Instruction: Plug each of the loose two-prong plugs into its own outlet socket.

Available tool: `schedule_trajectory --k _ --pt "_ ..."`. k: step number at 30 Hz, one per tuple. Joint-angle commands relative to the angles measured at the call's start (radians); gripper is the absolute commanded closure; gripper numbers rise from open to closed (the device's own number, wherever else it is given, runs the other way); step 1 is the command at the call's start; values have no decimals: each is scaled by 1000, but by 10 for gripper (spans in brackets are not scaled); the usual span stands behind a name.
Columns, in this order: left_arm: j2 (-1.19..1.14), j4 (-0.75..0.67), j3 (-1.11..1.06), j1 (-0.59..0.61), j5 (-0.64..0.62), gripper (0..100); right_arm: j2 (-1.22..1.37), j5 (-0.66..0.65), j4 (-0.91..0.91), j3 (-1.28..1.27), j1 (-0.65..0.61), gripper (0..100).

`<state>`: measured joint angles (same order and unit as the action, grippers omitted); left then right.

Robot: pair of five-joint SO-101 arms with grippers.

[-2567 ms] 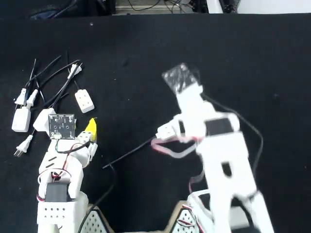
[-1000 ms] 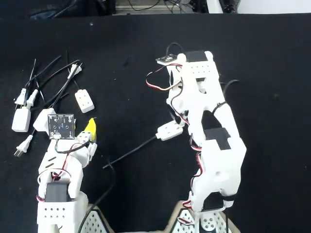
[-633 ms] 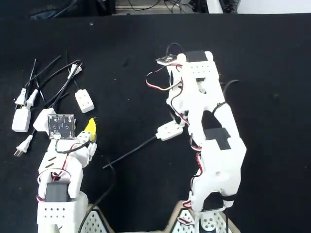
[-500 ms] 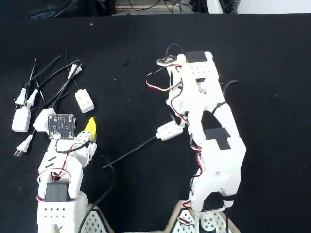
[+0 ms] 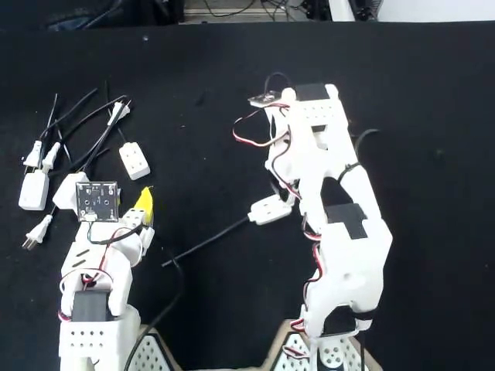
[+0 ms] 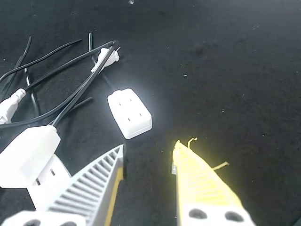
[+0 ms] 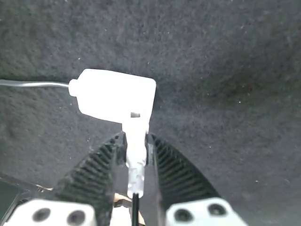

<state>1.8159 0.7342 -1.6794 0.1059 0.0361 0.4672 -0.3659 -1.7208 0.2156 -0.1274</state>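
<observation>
Fingers first: my right fingers (image 7: 175,175) were clamped on a small white two-prong plug (image 7: 136,150), one ribbed black pad on each side of its body, w/ its black cord running back btwn them. Plug's front end sat against the side of a rounded white plastic outlet socket (image 7: 115,98). Prongs weren't visible, so couldn't tell how deep they sat. Socket lay flat on the black cloth-covered bench (image 7: 225,56), its own cord leaving the far end. In the high view the same socket (image 5: 270,209) lay near bench centre, partly under my white right arm (image 5: 340,232), w/ a thin black cord (image 5: 205,244) trailing off toward my left arm (image 5: 100,263).

My left fingers (image 6: 200,181) were apart w/ nothing btwn them, one yellow, one grey & ribbed, over bare cloth. Just ahead lay a small white rectangular outlet block (image 6: 129,114), slots up, and a bigger white block (image 6: 28,150) beside the grey finger. Thin black cords (image 6: 56,70) crossed beyond, one ending in a loose white plug (image 6: 105,59).

High view, left side of bench: the small block (image 5: 134,160), another white outlet block (image 5: 33,190) near the edge, and a further loose white plug (image 5: 35,231), prongs out, touching no socket.
</observation>
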Motion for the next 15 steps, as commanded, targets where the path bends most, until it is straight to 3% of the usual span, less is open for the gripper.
schedule_trajectory --k 1,15 --pt "5 -20 -19 7 -6 827 -5 -5 68 -65 -25 988" --pt "5 -20 -19 7 -6 827 -12 -5 276 -249 -25 988"
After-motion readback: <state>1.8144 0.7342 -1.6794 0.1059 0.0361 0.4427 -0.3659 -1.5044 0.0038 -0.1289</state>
